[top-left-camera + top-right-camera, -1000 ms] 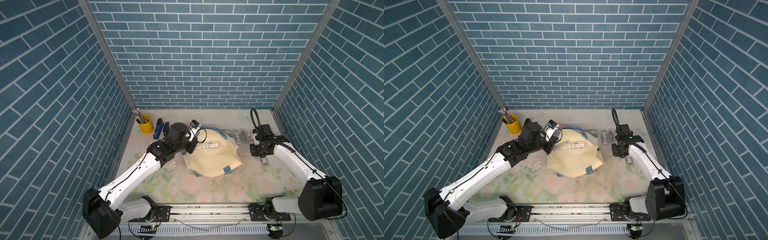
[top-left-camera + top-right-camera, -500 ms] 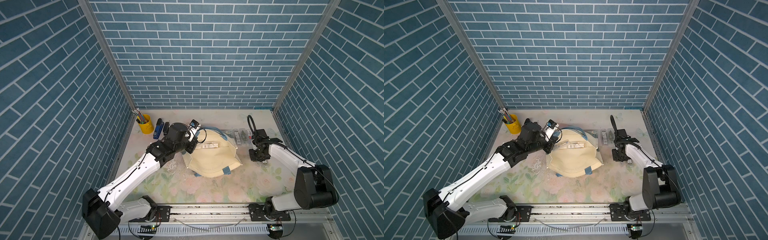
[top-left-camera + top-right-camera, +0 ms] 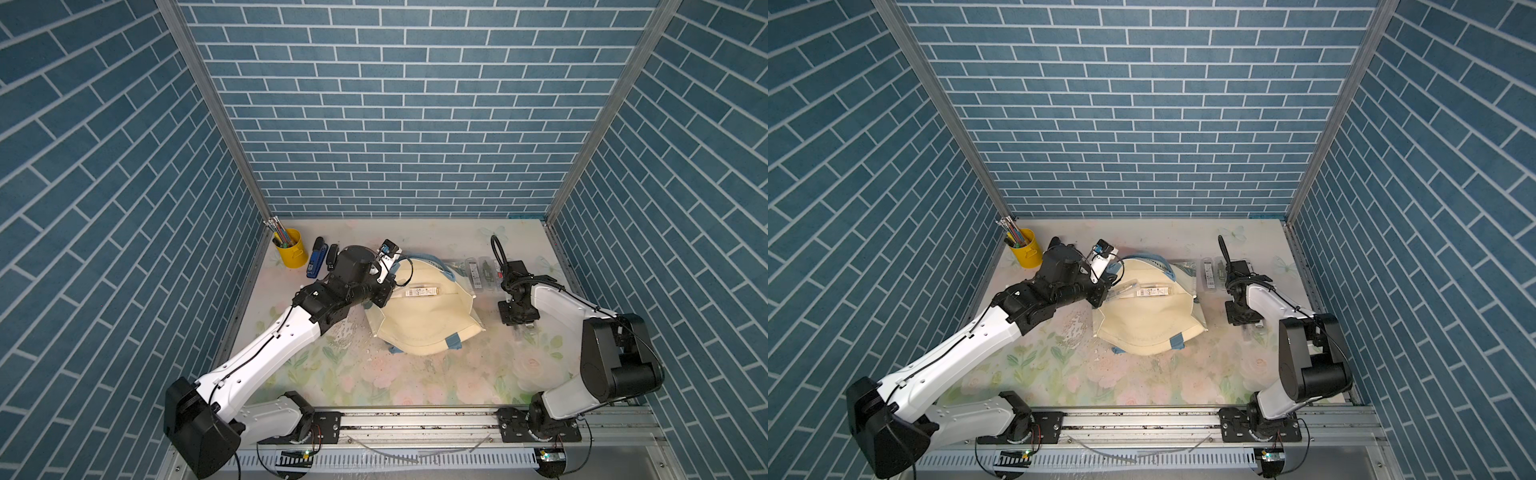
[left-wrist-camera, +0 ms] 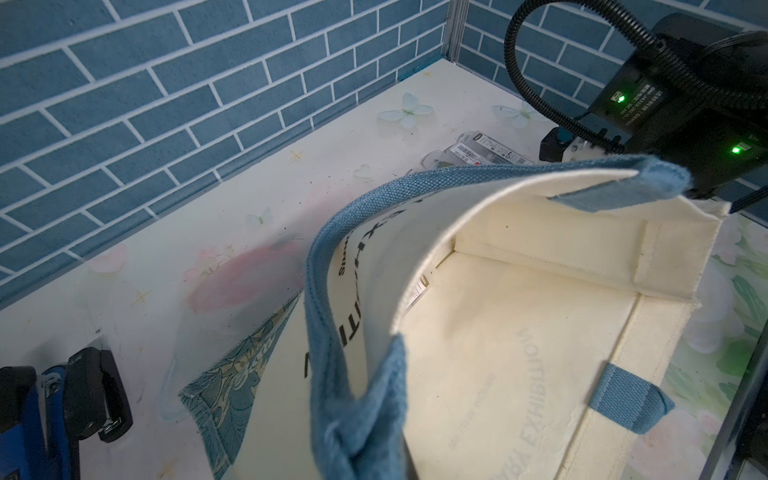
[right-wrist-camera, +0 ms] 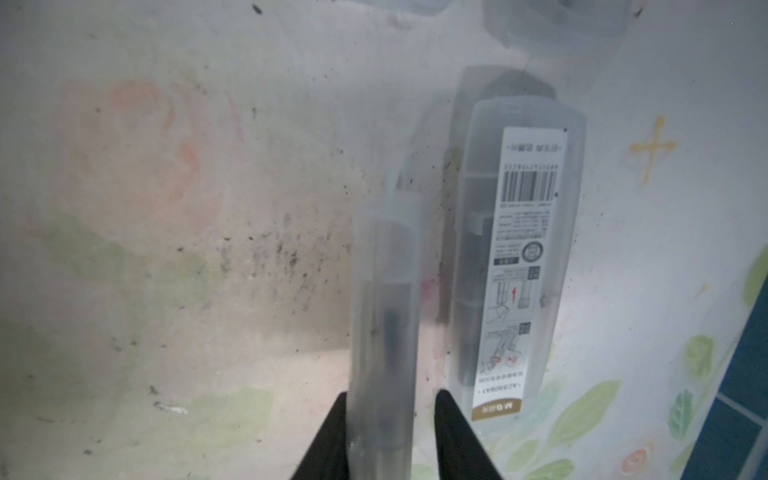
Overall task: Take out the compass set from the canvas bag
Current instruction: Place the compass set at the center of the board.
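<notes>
A two-armed robot works at emptying a canvas bag (image 3: 419, 328) that lies at the middle of the flowered table (image 3: 415, 382). The left gripper (image 3: 385, 291), fingers clenched on the bag's blue strap (image 4: 328, 332), holds the upper rim lifted at the bag's far-left corner. This apparently makes the mouth gape so the inside can be reached, and the left wrist view looks straight into the cream interior. To the right of the bag and clear of it, the right gripper (image 5: 390, 401) points down at the table with a clear compass set case (image 5: 384, 332) on edge between its fingers (image 5: 453, 440). A sliver of table shows between one finger and the case, so the hold looks released and the case set down rather than carried. A labelled case (image 5: 519, 257) lies flat just beside it. Further cases (image 3: 482, 270) lie in a row at the far right, which suggests this side serves as the drop-off spot. Another case (image 3: 422, 291) shows inside the bag along its far wall, so the emptying seems unfinished. A yellow pencil cup (image 3: 286, 249) and two staplers (image 3: 315, 262) stand out of the way at the far left.
</notes>
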